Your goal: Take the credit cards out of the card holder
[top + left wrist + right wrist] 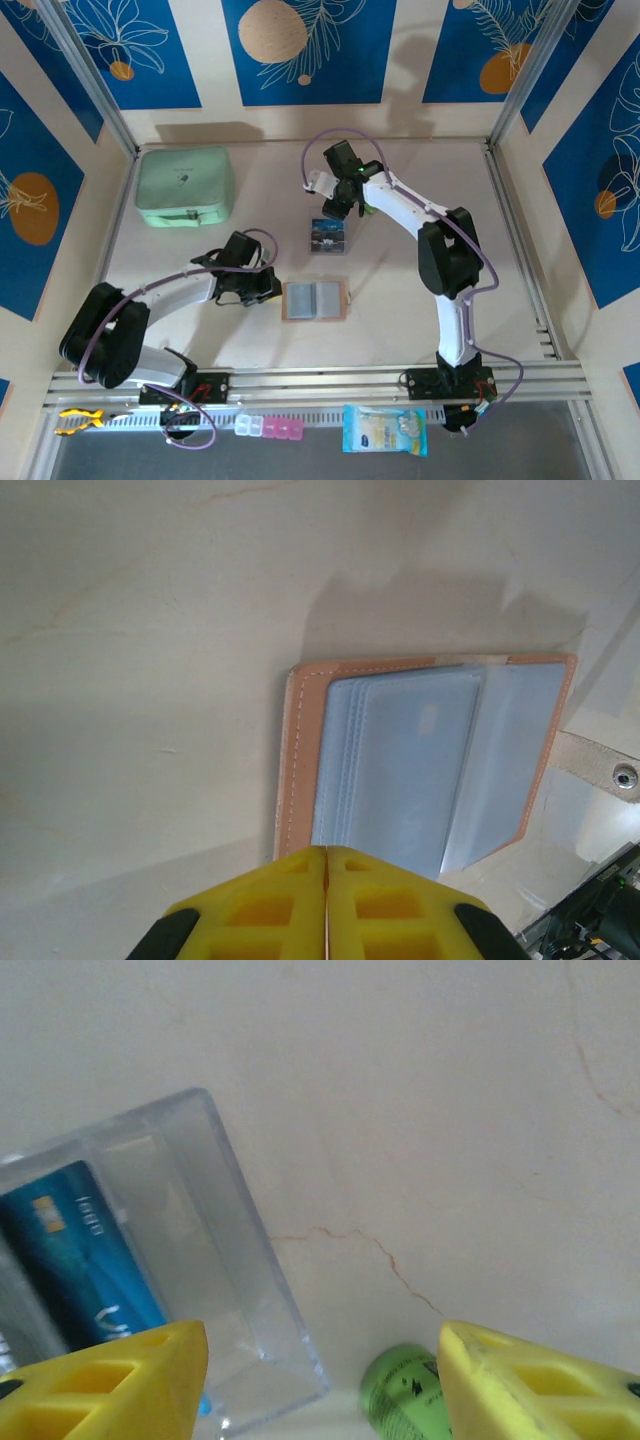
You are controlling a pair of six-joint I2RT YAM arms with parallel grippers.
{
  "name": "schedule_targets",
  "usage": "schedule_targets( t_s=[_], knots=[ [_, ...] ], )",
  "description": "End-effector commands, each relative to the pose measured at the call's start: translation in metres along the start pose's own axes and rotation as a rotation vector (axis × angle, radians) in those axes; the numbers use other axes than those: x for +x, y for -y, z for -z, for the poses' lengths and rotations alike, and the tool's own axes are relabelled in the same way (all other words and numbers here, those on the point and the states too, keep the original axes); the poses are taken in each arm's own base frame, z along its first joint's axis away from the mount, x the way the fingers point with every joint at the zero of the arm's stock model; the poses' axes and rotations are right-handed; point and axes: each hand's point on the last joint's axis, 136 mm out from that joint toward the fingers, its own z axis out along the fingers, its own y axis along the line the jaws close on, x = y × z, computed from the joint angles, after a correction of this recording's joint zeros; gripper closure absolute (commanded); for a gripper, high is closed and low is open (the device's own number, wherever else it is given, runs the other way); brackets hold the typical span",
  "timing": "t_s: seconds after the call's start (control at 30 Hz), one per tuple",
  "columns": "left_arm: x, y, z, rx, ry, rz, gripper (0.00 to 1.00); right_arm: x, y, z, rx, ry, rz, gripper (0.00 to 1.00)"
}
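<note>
The tan-pink card holder (316,300) lies open flat mid-table, its grey-blue pocket panels (420,770) facing up and its snap tab (600,765) out to one side. Whether a card sits in the pockets I cannot tell. My left gripper (327,855) is shut, its yellow tips meeting at the holder's stitched edge; in the top view the left gripper (272,288) is just left of the holder. A blue credit card (80,1260) lies in a clear plastic box (200,1260), also in the top view (327,237). My right gripper (320,1360) hangs open beside that box, nothing between its fingers.
A mint-green zip pouch (186,186) sits at the back left. A small green cylinder (405,1395) lies on the table between my right fingers. Beyond the front rail lie a yellow tool (80,420), a pill strip (268,428) and a blue packet (385,430).
</note>
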Motion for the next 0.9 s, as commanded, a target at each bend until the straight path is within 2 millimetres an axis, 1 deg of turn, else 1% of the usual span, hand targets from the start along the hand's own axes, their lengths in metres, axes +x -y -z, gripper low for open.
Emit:
schedule_targets(
  t_s=[0.0, 0.13, 0.23, 0.27, 0.4, 0.53, 0.63, 0.7, 0.87],
  knots=[
    [0.002, 0.001, -0.002, 0.034, -0.017, 0.009, 0.92, -0.020, -0.015, 0.034, -0.023, 0.084, -0.137, 0.39],
    [0.005, 0.003, -0.004, 0.051, -0.029, 0.004, 0.92, -0.028, -0.041, 0.053, -0.086, 0.125, -0.318, 0.44],
    [0.007, 0.003, -0.007, 0.056, -0.036, 0.001, 0.92, -0.035, -0.064, 0.066, -0.148, 0.158, -0.464, 0.50],
    [0.008, 0.003, -0.008, 0.059, -0.039, 0.000, 0.93, -0.038, -0.074, 0.069, -0.184, 0.169, -0.513, 0.53],
    [0.011, 0.003, -0.012, 0.061, -0.052, -0.003, 0.94, -0.041, -0.110, 0.076, -0.294, 0.182, -0.681, 0.63],
    [0.014, 0.002, -0.016, 0.055, -0.063, -0.007, 0.95, -0.035, -0.144, 0.074, -0.390, 0.133, -0.847, 0.74],
    [0.016, 0.001, -0.019, 0.051, -0.071, -0.009, 0.95, -0.028, -0.167, 0.070, -0.470, 0.087, -0.952, 0.79],
    [0.017, 0.000, -0.021, 0.045, -0.077, -0.008, 0.96, -0.019, -0.180, 0.066, -0.498, 0.047, -1.012, 0.86],
    [0.020, -0.006, -0.024, 0.023, -0.084, -0.005, 0.96, -0.001, -0.207, 0.061, -0.554, -0.011, -1.116, 0.96]
  ],
)
